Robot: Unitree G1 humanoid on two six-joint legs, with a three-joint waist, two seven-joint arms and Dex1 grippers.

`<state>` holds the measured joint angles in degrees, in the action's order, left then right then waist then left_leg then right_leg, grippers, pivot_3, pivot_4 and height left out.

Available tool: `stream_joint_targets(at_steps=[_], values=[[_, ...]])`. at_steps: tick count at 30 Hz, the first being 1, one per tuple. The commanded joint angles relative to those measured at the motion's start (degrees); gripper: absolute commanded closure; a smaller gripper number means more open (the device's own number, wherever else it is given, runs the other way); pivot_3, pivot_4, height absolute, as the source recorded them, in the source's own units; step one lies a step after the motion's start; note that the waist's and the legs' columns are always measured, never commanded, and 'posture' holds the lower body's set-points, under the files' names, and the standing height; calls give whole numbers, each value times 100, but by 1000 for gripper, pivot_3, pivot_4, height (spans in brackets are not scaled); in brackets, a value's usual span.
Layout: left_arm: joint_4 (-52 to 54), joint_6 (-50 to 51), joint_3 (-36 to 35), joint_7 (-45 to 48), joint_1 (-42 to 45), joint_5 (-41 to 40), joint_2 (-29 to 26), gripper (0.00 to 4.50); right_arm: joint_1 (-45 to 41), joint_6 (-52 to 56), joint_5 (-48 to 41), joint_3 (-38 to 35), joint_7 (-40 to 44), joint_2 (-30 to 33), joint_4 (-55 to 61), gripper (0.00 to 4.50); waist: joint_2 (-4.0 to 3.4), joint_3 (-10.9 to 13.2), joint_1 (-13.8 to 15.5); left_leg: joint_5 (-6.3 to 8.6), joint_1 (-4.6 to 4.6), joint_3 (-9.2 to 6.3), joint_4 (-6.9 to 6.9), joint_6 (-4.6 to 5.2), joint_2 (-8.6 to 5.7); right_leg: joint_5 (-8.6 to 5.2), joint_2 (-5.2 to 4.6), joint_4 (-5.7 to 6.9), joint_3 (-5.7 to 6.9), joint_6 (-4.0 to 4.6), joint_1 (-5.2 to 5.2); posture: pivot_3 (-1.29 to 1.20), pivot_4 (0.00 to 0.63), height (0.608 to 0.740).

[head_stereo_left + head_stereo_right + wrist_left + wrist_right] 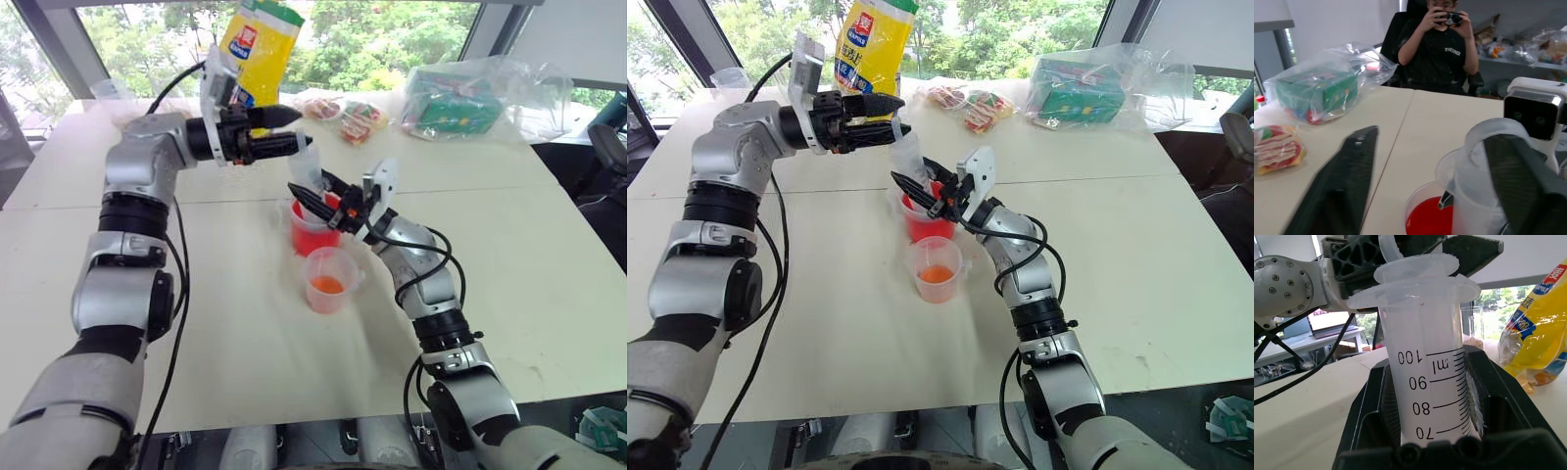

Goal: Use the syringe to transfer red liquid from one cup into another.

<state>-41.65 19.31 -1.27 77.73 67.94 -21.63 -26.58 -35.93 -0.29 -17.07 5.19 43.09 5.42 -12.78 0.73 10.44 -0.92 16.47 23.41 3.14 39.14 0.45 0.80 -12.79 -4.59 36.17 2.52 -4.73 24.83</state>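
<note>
Left eye view is showing the right gripper (315, 191) clamping the syringe (306, 168) by its clear, scale-printed barrel and holding it upright over the tall red cup (312, 231), with the lower end dipping inside the cup's rim. Right wrist view is showing the barrel wedged between that gripper's black fingers (1376, 416), the ribbed pads pressing its smooth plastic. The left gripper (286, 131) is reaching in level from the left at the syringe's top, its fingers parted with one through the plunger's ring-shaped end and the other outside it; whether they are touching it I cannot tell. The red liquid (1430, 220) is sitting bright and glossy in the tall cup. Just in front of it, nearer the robot, the short clear cup (330, 279) is standing with a thin orange layer at its bottom. The pale worktop (549, 274) is lying open to the right and front of the cups. Along the far edge a yellow bag (261, 49), wrapped snacks (348, 116) and a bagged green box (453, 103) are resting.
</note>
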Motion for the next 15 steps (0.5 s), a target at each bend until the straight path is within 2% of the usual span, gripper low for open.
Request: stream_joint_targets(at_steps=[1,4,15], values=[[97,-27,17,65,119,39,56,3050,-95,-53,-58,76,67,-49,367,3100,0,0,0,0,0,0,0,0,0,0,0,0,0,0,0,0,150,740],[117,-8,9,91,103,37,80,4445,-104,-30,-59,59,75,-43,370,3100,0,0,2,0,0,0,0,0,0,0,0,0,0,0,0,0,150,740],[126,19,-144,-20,263,-38,15,4445,-98,161,-172,36,90,-119,329,3100,0,0,-1,0,0,-1,0,0,0,0,0,0,0,0,0,0,150,740]])
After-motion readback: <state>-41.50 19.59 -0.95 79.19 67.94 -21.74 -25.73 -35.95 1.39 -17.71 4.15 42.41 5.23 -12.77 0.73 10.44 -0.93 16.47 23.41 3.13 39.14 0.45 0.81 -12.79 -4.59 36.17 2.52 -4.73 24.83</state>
